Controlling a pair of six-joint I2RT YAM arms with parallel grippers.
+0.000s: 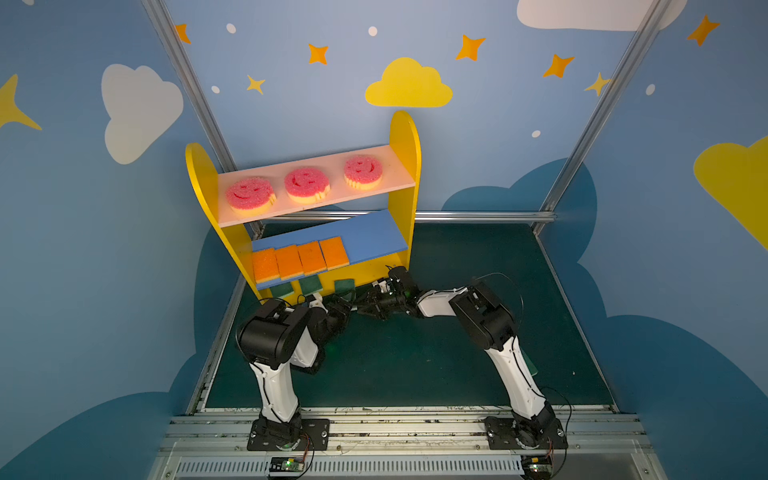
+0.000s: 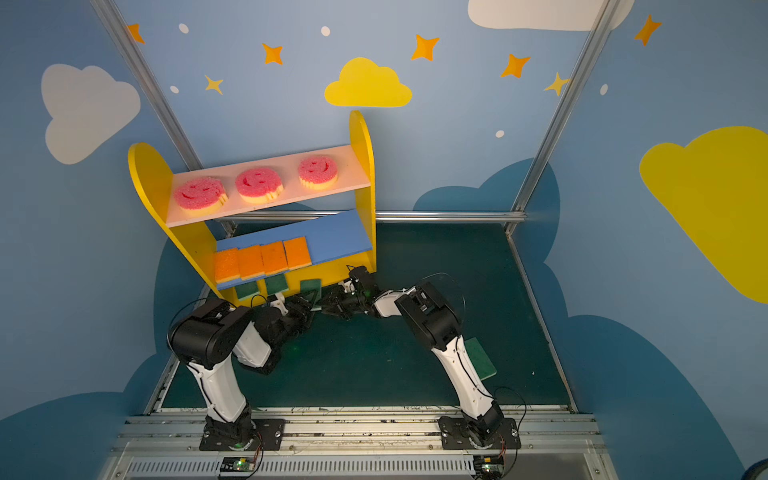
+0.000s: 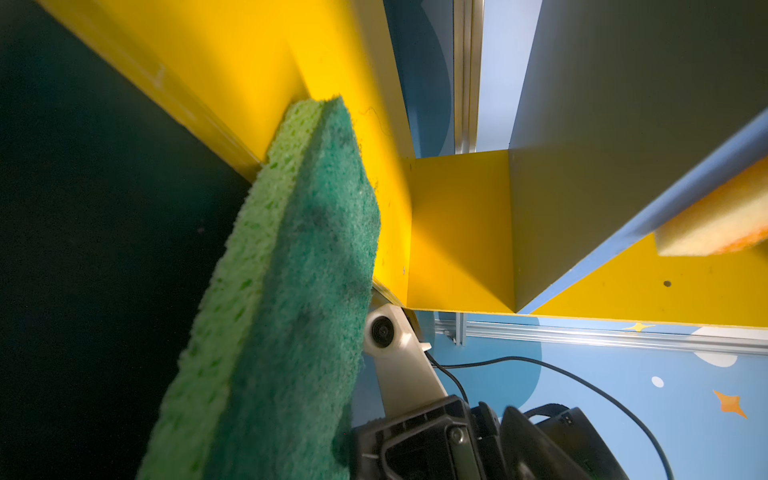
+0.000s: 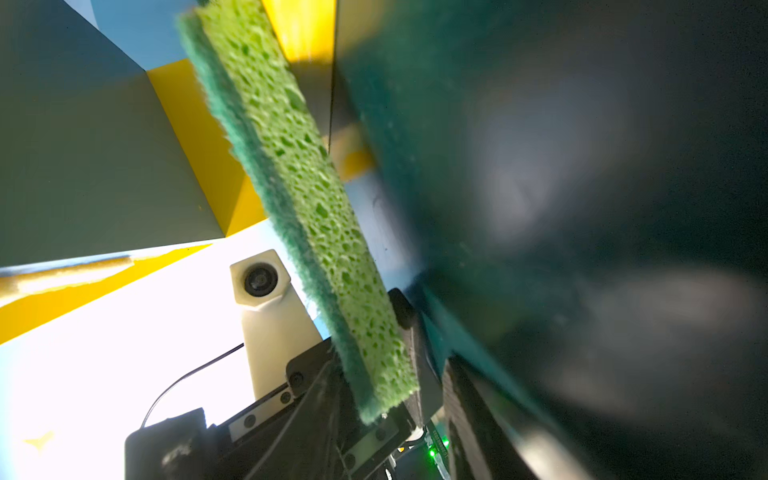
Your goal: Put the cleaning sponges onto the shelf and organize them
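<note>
Top views both show the dark green tabletop [image 1: 415, 365] and on it the shelf [image 1: 405, 166], with my arms stretched low to the shelf's foot. My left hand [image 1: 347, 301] and my right hand [image 1: 368, 306] meet just in front of the shelf's yellow base, either side of one green sponge [image 1: 345, 286] lying roughly flat with its far end at that base. My left hand is spread wide. The left wrist view shows the sponge [image 3: 299, 291] running along one side, its far corner touching the base, but none of my fingers, so I cannot tell whether I press it. The right wrist view shows the same sponge [image 4: 316, 208] edge-on; whether my right hand is spread or pinching I cannot tell. On the shelf's pink upper board three pink smiley sponges [image 1: 306, 183] lie in a row, apart. On the blue lower board four orange sponges [image 1: 300, 259] lie touching, toward my left. Two more green sponges [image 1: 309, 285] sit under that board. A fourth green sponge [image 2: 480, 357] lies flat on the tabletop, well apart from the shelf.
</note>
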